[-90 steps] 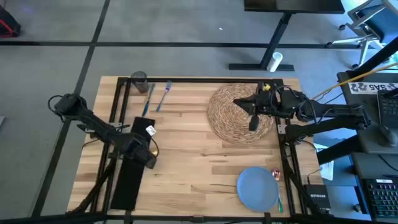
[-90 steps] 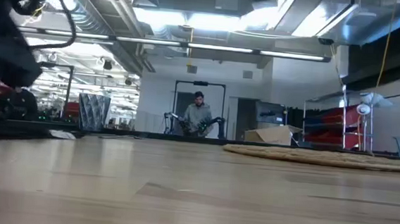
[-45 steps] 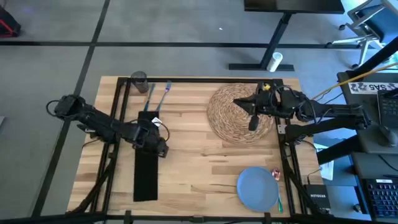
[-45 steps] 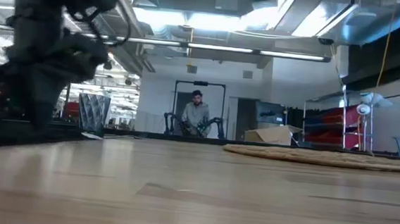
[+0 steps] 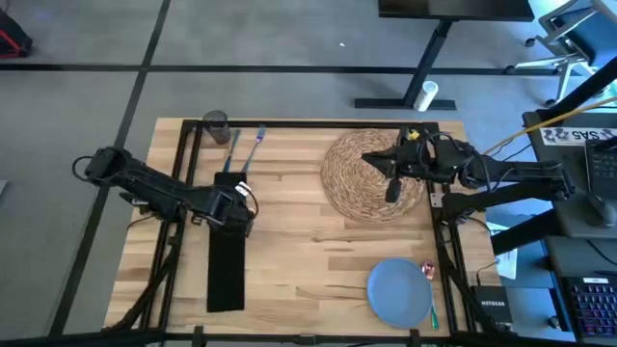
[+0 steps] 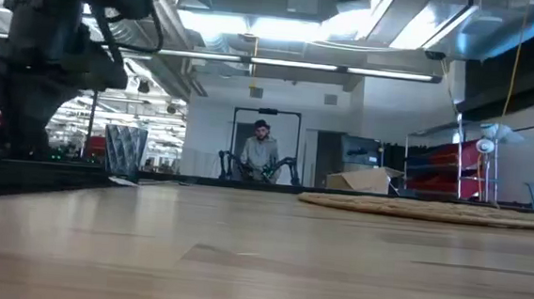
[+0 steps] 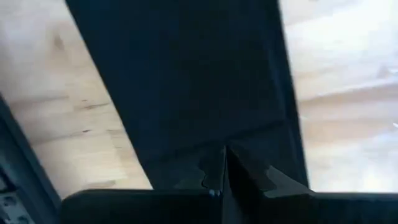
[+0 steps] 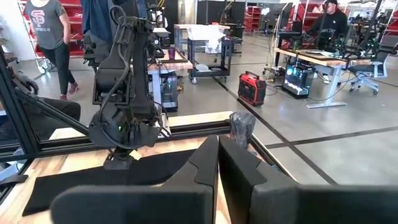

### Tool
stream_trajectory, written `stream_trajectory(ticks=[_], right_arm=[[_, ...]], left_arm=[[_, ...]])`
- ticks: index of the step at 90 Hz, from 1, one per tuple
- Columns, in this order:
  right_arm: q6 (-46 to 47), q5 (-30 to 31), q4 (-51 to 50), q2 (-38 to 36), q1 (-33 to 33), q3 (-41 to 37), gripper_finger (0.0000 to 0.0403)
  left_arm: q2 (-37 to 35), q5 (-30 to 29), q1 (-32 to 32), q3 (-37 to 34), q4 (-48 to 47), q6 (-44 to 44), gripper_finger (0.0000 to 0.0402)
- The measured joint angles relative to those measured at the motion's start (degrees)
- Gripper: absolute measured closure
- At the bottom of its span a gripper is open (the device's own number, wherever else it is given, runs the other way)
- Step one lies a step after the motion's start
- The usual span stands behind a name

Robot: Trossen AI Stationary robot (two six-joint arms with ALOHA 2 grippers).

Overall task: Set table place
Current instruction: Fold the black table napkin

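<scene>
Left hand [image 5: 234, 205] is shut over one black napkin [image 5: 226, 265]; one plate [image 5: 399, 292].

"NETGEAR" on black box [image 5: 489, 306]

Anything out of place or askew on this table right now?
Yes: the place setting is scattered. The blue plate sits at the table's near right corner, off the straw placemat. The black napkin lies far left, under the shut left gripper. The right gripper is shut above the placemat.
</scene>
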Motion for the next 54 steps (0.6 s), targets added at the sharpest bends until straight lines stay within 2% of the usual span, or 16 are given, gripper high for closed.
stream_trajectory(ticks=[12, 31, 54], right_arm=[[0.0, 0.0, 0.0, 0.0, 0.0, 0.0, 0.0402], [0.0, 0.0, 0.0, 0.0, 0.0, 0.0, 0.0402], [0.0, 0.0, 0.1, 0.0, 0.0, 0.0, 0.0402]], left_arm=[[3.6, 0.1, 0.3, 0.0, 2.4, 0.3, 0.0402], [9.2, 1.2, 0.3, 0.2, 13.0, 0.6, 0.0402], [11.8, 1.3, 1.9, 0.3, 22.4, 1.7, 0.0402]])
